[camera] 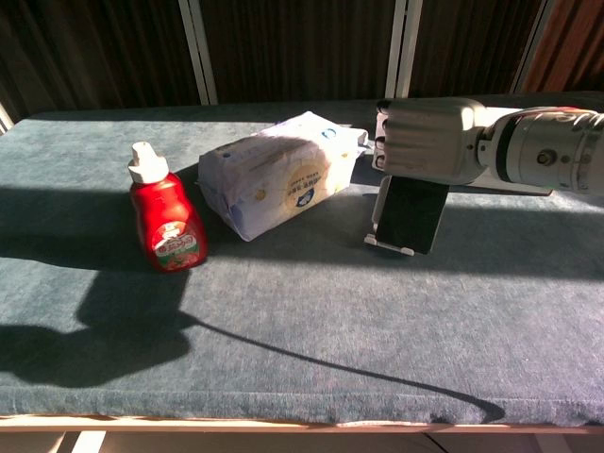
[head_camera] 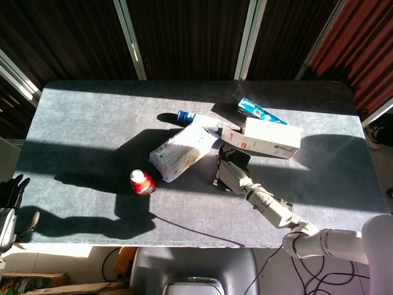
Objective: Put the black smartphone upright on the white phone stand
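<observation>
The flat black smartphone stood nearly upright on the small white plastic phone stand, whose front lip showed just beneath the phone's lower edge on the grey-blue felt-covered table. The right hand, a pale grey robot hand, sat over the phone's top edge and appeared to touch it, but its fingers were hidden behind the palm in the chest view and lost in shadow in the head view, so I could not tell whether they were clamped on the phone or apart.

The main risk, as I judged it, lay in the release. If the phone's bottom edge was not fully behind the lip, letting go could let it slide forward onto the table. If the fingers dragged on the top edge while lifting away, they could tip the phone or pull the light stand along.

The white soft pack of wipes lay just left of the stand, and a long white cardboard box lay close behind the hand, so a wide withdrawal could knock either. The red squeeze bottle with a white cap stood well apart. The left hand, dark-fingered, was held above the table's height at its left edge, apart and holding nothing.
</observation>
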`<state>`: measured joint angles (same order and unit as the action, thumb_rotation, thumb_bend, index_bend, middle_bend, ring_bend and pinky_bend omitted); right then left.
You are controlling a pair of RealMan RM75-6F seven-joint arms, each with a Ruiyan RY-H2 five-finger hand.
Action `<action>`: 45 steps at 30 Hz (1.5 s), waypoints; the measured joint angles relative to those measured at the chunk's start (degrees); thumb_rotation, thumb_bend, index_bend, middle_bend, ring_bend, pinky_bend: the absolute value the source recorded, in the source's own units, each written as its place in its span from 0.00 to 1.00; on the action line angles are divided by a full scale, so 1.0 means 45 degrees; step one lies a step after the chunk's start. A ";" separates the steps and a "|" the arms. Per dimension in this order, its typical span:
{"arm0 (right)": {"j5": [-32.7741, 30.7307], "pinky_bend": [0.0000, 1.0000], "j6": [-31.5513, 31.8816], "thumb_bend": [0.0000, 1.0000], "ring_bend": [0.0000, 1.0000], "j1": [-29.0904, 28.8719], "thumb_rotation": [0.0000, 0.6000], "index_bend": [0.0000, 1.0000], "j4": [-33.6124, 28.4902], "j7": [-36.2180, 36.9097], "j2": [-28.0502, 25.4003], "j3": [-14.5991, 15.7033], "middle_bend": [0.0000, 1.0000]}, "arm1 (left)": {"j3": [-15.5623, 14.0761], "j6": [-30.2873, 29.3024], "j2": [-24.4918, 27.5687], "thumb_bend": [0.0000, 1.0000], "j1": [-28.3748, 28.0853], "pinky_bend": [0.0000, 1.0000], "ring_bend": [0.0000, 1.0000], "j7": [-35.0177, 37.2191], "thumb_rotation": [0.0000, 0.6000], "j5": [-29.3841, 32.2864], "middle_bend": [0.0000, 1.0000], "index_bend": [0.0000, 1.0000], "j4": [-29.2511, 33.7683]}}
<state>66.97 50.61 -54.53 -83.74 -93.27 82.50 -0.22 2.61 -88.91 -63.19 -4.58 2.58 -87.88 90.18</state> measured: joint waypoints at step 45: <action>-0.2366 0.23 0.1828 0.29 0.35 -0.0702 1.00 0.00 0.0252 -0.1193 0.1129 0.0617 0.54 | 0.0090 0.0105 0.0022 0.37 0.0036 0.00 0.00 -0.0033 1.00 0.0140 0.00 0.00 -0.0002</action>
<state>56.32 58.83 -57.69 -82.61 -98.64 87.58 2.56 3.01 -88.44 -63.09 -4.42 2.44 -87.25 90.17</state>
